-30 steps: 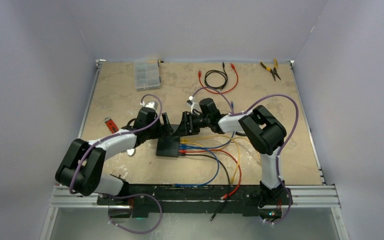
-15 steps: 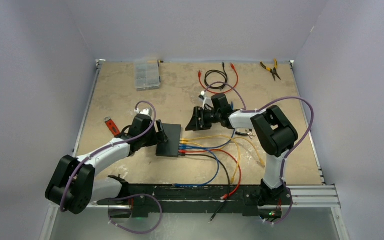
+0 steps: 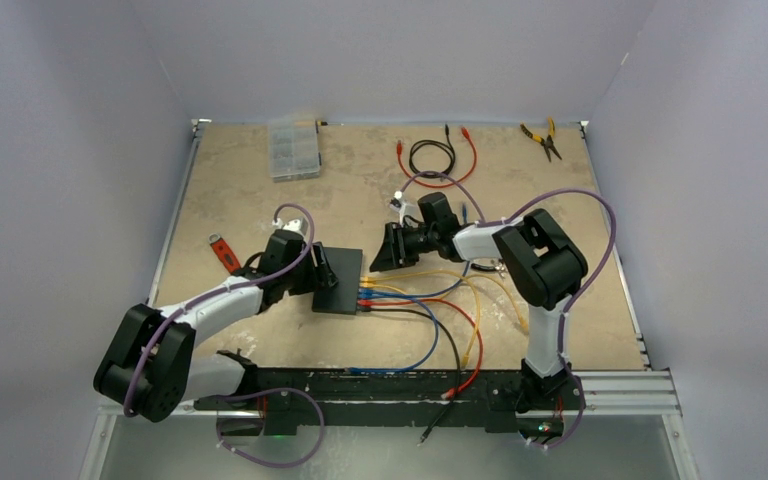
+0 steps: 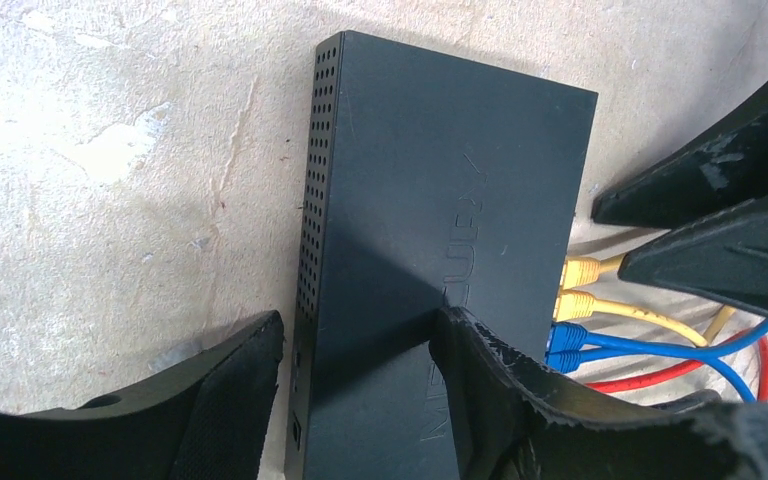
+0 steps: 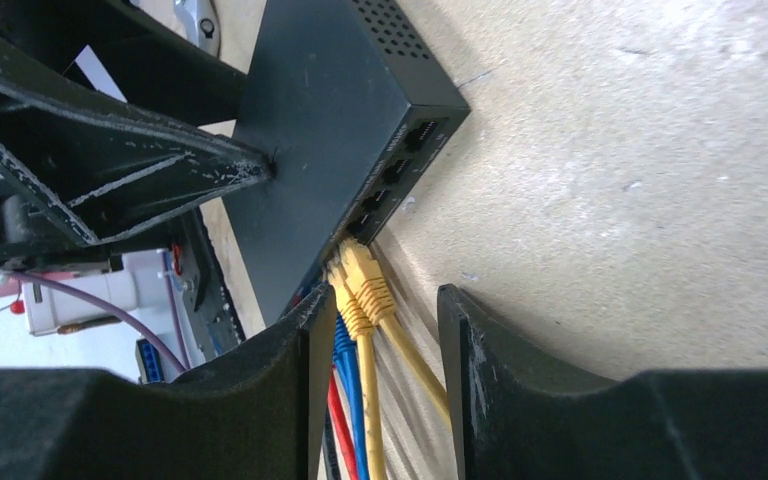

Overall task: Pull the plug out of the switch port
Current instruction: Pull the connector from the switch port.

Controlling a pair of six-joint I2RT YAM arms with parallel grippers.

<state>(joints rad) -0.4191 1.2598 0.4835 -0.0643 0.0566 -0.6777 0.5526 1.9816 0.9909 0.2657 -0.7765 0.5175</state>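
The flat black switch [image 3: 338,284] lies mid-table with yellow, blue, red and black cables plugged into its right edge. In the left wrist view the switch [image 4: 440,190] fills the middle. My left gripper [image 4: 360,350] is open: one finger [image 4: 480,390] rests on the switch's top, the other stands beside its vented side. In the right wrist view my right gripper [image 5: 375,310] is open, its fingers on either side of the two yellow plugs [image 5: 360,280] seated in the switch [image 5: 320,110]. Neither finger clearly touches them. From above, the right gripper [image 3: 382,255] sits at the switch's far right corner.
A clear compartment box [image 3: 293,148] stands at the back left. Red and black test leads [image 3: 435,158] and yellow-handled pliers [image 3: 542,138] lie at the back. A red-handled tool [image 3: 223,250] lies left. Loose cables [image 3: 450,320] trail to the front rail.
The left gripper has drawn back from the switch's far side onto its left part. The right gripper shifted a little to the right, then came slightly back toward the ported edge.
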